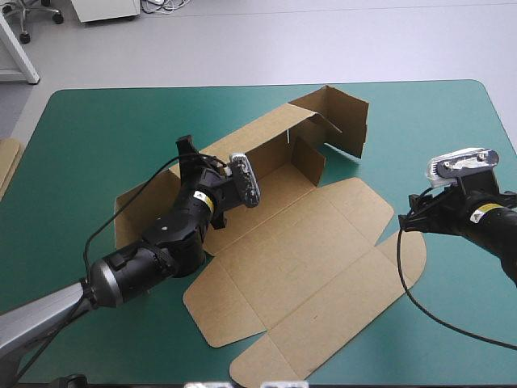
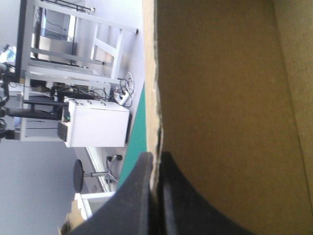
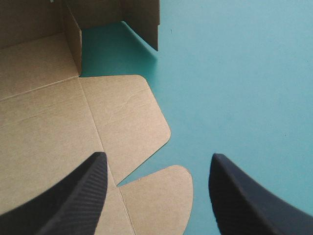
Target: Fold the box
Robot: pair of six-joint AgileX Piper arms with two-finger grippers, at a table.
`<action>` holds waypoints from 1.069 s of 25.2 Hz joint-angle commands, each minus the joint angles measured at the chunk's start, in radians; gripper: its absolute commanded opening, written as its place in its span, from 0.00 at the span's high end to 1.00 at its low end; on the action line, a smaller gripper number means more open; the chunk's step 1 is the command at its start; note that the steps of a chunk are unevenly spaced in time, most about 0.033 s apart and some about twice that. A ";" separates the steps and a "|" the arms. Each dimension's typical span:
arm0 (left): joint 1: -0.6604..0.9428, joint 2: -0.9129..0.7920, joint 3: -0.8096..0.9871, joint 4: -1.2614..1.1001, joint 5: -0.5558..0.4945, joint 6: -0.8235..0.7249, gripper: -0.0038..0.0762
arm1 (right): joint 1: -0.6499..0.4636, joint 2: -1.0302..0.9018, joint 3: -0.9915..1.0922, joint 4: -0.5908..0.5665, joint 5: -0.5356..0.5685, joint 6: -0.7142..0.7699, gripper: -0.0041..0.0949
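Black left arm and right arm, yellow-banded wrists; right hand with ribbed fingers

You have bright, even light from overhead, with no glare on the teal-green cover. Shadows are soft. Ahead of your right gripper, the upright flap of the box throws one short, darker patch onto the cover. At your left gripper, the wall pinched between the fingers sits in dull shade, and only its cut edge catches pale light. The right gripper's spread fingers show a faint sheen on their ribs.
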 commanded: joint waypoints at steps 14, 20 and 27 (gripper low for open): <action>0.048 -0.129 0.178 0.608 -0.356 -0.349 0.96 | -0.005 -0.039 -0.084 0.006 -0.001 -0.017 0.38; 0.176 -0.166 0.178 0.608 -0.632 -0.195 0.96 | -0.005 -0.035 -0.082 -0.003 0.005 0.010 0.38; 0.100 -0.134 0.176 0.605 -0.395 -0.359 0.96 | -0.005 -0.022 -0.082 -0.017 -0.001 0.024 0.47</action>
